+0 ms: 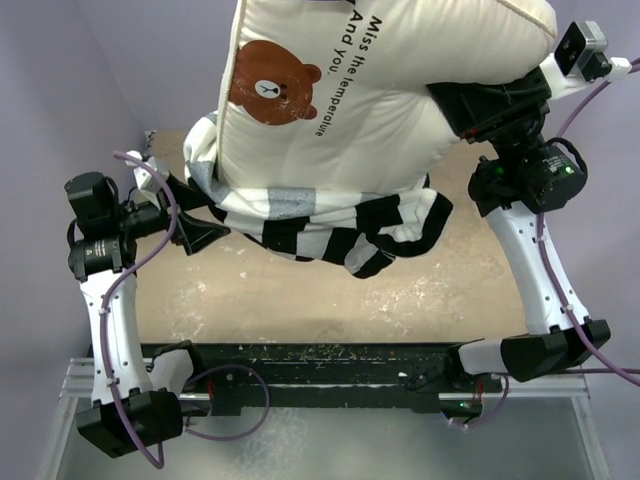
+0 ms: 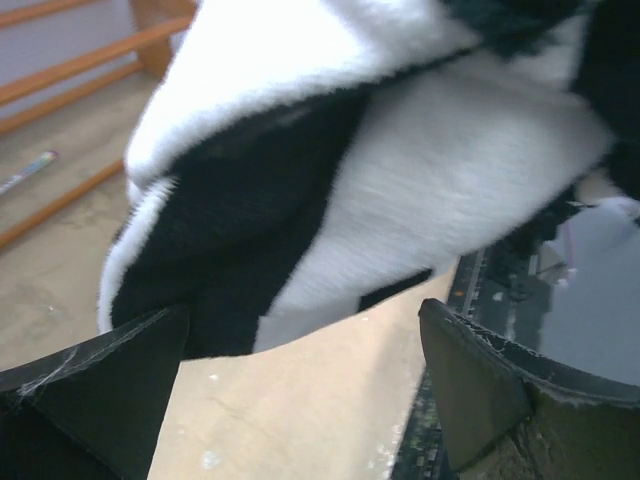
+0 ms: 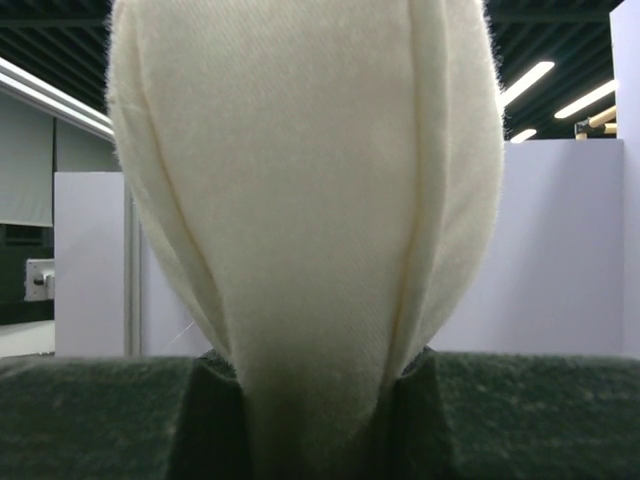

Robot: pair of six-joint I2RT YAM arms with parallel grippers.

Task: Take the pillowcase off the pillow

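Note:
The cream pillow (image 1: 400, 90) with the brown bear print and black text hangs high in the air. My right gripper (image 1: 465, 110) is shut on its right edge; the right wrist view shows cream fabric (image 3: 300, 180) pinched between the two fingers of that gripper (image 3: 315, 420). The black and white striped pillowcase (image 1: 320, 225) is bunched round the pillow's lower end and sags toward the table. My left gripper (image 1: 205, 225) is open at the pillowcase's left edge. In the left wrist view the striped fabric (image 2: 400, 170) hangs just ahead of its spread, empty fingers (image 2: 305, 390).
The tan table top (image 1: 300, 290) lies under the hanging fabric. A black rail (image 1: 320, 365) runs along the near edge between the arm bases. Wooden bars (image 2: 60, 60) stand at the far left of the left wrist view. Purple walls surround the table.

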